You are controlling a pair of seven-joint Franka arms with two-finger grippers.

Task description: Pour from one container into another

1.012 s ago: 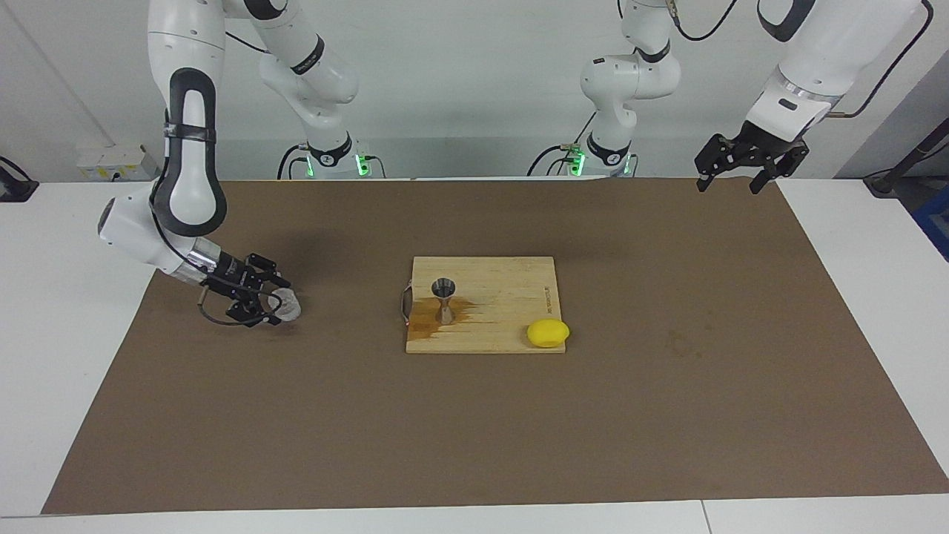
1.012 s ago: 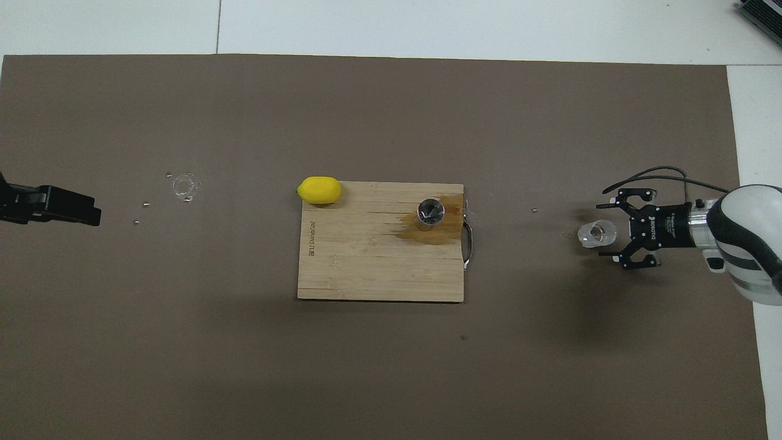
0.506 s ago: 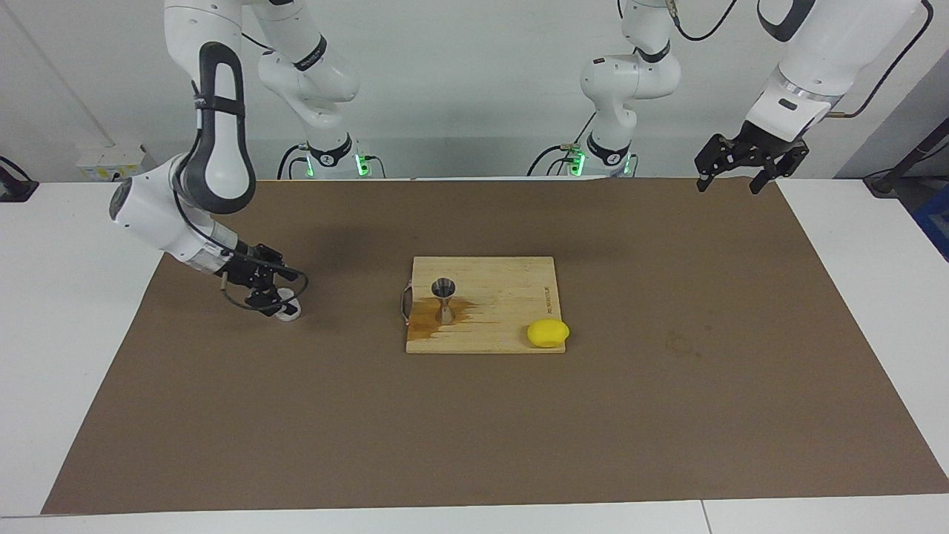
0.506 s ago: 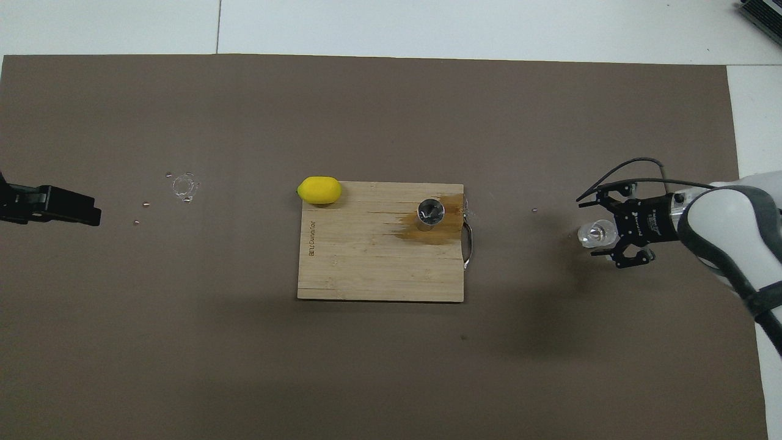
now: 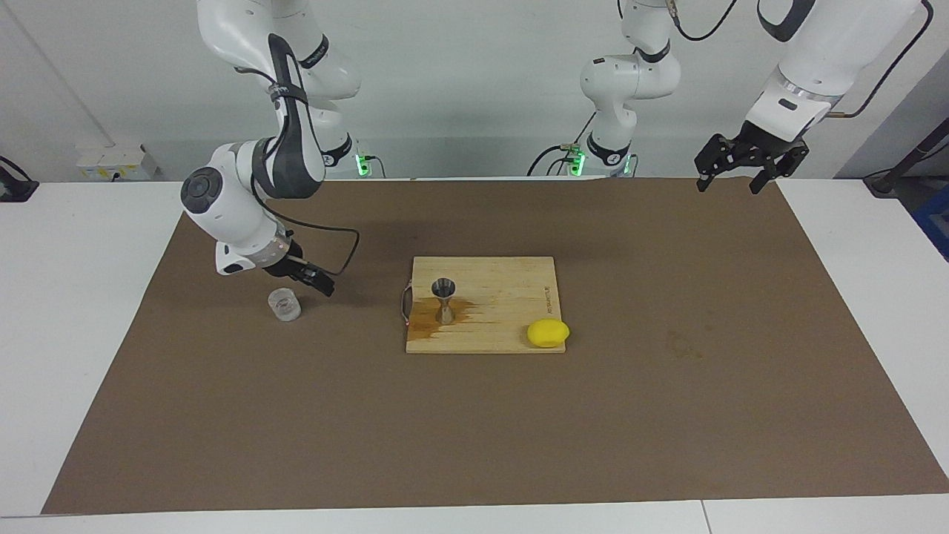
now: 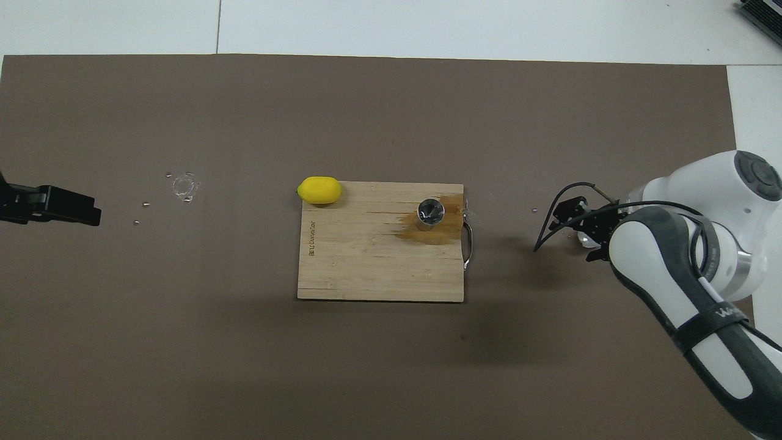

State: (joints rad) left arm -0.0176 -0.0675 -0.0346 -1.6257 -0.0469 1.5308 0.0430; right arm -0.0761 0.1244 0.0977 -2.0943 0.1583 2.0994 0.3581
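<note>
The clear glass tumbler [image 5: 285,305] stands upright on the brown mat toward the right arm's end of the table. In the overhead view the right arm hides nearly all of it. My right gripper [image 5: 316,282] is open and empty, just above the mat beside the tumbler and apart from it; it also shows in the overhead view [image 6: 580,229]. The metal jigger [image 5: 444,298] stands upright on the wooden cutting board [image 5: 511,285], also seen from above [image 6: 431,212]. My left gripper [image 5: 730,180] waits open in the air over the middle of the mat's edge at the left arm's end.
A yellow lemon [image 5: 548,333] lies at the board's corner. A brown wet stain [image 5: 424,320] spreads on the board around the jigger. A wet ring with droplets [image 6: 183,185] marks the mat toward the left arm's end. The board has a metal handle [image 6: 468,244].
My right gripper drew up and away toward the board as the arm swung. The tumbler stays standing on the mat. The left arm has not moved.
</note>
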